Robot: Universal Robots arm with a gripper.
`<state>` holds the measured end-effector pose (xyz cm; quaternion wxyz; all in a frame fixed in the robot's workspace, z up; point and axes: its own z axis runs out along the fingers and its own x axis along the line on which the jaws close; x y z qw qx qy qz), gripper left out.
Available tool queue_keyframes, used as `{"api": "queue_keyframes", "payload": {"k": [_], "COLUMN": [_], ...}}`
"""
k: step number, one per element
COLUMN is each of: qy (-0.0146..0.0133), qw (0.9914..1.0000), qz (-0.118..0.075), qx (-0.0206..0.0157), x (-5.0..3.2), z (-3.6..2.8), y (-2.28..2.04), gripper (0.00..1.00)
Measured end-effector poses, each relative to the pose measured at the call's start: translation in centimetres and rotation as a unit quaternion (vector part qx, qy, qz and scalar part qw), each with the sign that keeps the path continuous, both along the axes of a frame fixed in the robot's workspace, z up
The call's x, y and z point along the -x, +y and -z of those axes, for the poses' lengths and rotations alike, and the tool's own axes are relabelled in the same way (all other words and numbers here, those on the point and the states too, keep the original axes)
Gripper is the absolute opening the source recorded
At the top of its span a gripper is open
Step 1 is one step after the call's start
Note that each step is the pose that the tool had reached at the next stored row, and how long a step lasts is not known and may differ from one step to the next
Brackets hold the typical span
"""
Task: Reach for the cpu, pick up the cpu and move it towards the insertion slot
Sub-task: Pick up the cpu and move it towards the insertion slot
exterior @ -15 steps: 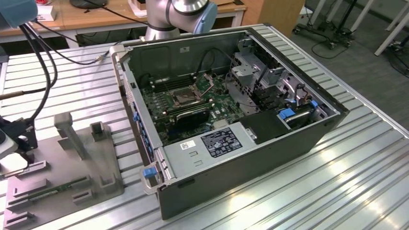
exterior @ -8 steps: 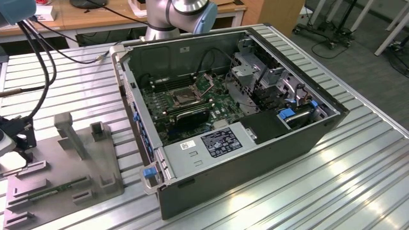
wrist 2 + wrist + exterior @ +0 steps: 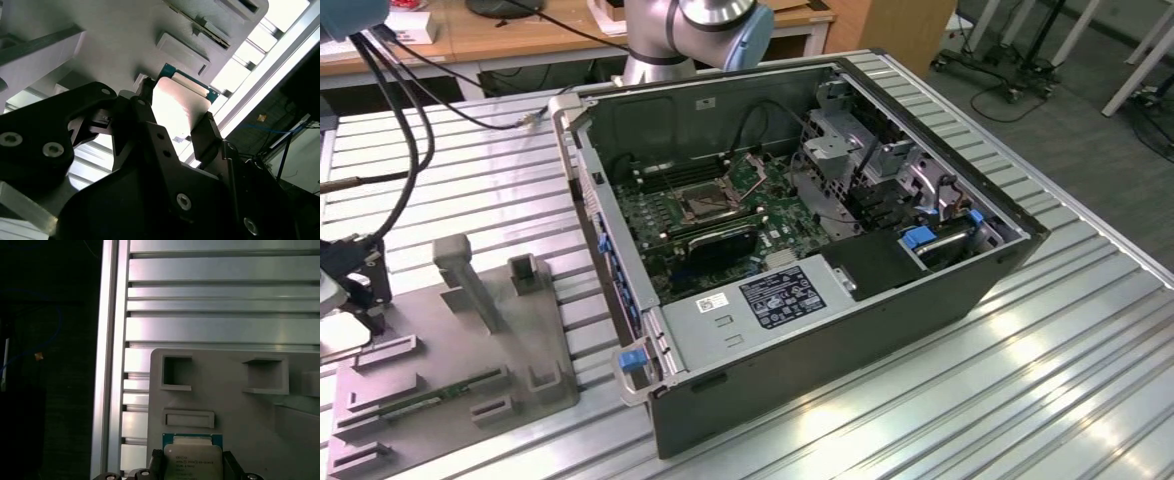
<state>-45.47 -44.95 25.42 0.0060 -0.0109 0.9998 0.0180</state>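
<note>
a slatted metal table (image 3: 1014,400) carries all items. an open black computer case (image 3: 881,320) lies on its side at the middle of the exterior view, its circuit board (image 3: 654,215) facing up. a grey holder (image 3: 520,330) with raised blocks and pockets sits on the table at the exterior view's left, just beside the case. the arm (image 3: 707,30) rises at the far side behind the case. the insertion slot (image 3: 700,205), a square metal-framed socket with a dark centre, lies on the board inside the case. the gripper (image 3: 176,102) is over the holder, narrowed onto the cpu (image 3: 180,117); in both wrist views its black fingers (image 3: 157,462) press against two opposite edges of the chip. the cpu is at the holder's edge, silvery face toward the wrist, well apart from the insertion slot. whether it has left the holder's surface cannot be determined.
</note>
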Motion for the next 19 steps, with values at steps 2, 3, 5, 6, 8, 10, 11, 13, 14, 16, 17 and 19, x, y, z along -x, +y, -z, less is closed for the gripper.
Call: {"api": "queue_keyframes", "payload": {"k": [2, 3, 5, 6, 8, 10, 11, 13, 14, 16, 17, 19], "qy": [0.0000, -0.0001, -0.0002, -0.0001, 0.0000, -0.0001, 0.0000, 0.0001, 0.0002, 0.0000, 0.0000, 0.0000], "qw": [1.00000, 1.00000, 1.00000, 1.00000, 1.00000, 1.00000, 1.00000, 1.00000, 1.00000, 1.00000, 1.00000, 1.00000], "qz": [0.000, 0.000, 0.000, 0.000, 0.000, 0.000, 0.000, 0.000, 0.000, 0.000, 0.000, 0.000], "qx": [0.0000, -0.0001, -0.0001, 0.0000, 0.0000, 0.0000, 0.0000, 0.0000, 0.0001, 0.0000, 0.0000, 0.0000], "x": [0.00, 0.00, 0.00, 0.00, 0.00, 0.00, 0.00, 0.00, 0.00, 0.00, 0.00, 0.00], "z": [-0.15, -0.19, -0.19, -0.20, -0.22, -0.22, -0.23, -0.28, -0.34, -0.47, -0.55, -0.74], "y": [0.00, 0.00, 0.00, 0.00, 0.00, 0.00, 0.00, 0.00, 0.00, 0.00, 0.00, 0.00], "gripper": [0.55, 0.55, 0.55, 0.55, 0.55, 0.55, 0.55, 0.55, 0.55, 0.55, 0.55, 0.55]}}
